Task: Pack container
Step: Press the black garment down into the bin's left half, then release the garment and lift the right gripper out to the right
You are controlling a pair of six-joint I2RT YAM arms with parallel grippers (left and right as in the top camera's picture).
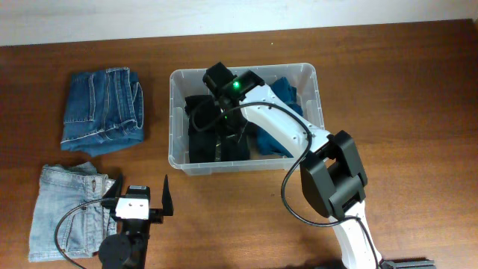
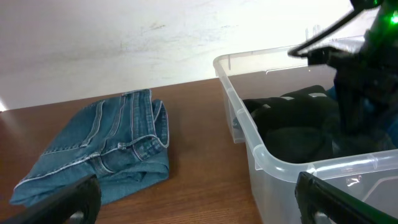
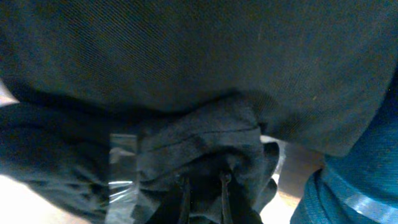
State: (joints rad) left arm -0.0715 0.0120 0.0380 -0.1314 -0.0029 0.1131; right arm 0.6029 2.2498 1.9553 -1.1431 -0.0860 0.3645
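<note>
From overhead you see the container (image 1: 246,166), a large clear rectangular plastic tub with rounded corners, standing in the middle of the brown wooden table (image 1: 403,90). A folded black cloth garment (image 1: 203,146) already lies in its left half, and a teal-blue cloth garment (image 1: 285,93) lies against its right wall. Your right tool (image 1: 213,112) reaches down into the tub over the black cloth. Two pieces are not yet packed: a folded pair of dark blue denim jeans (image 1: 104,108) to the left of the tub, and a folded pale blue denim garment (image 1: 67,202) near the front left corner. Your left tool (image 1: 138,193) rests beside that pale denim, jaws wide and holding nothing

In the left wrist view the dark jeans (image 2: 106,149) lie just beside the tub's near wall (image 2: 280,168), apart from it. The wide-spread fingers (image 2: 336,199) frame the bottom edge with nothing between them

In the right wrist view black cloth (image 3: 199,62) fills nearly everything, with teal fabric (image 3: 354,186) at the lower right. The right fingers (image 3: 183,196) stand narrow, close together, with a bunched fold of black cloth caught at their tips

You seem to be about halfway: two garments in, two left. The black one looks placed, so release comes next, then the denim pieces
</note>
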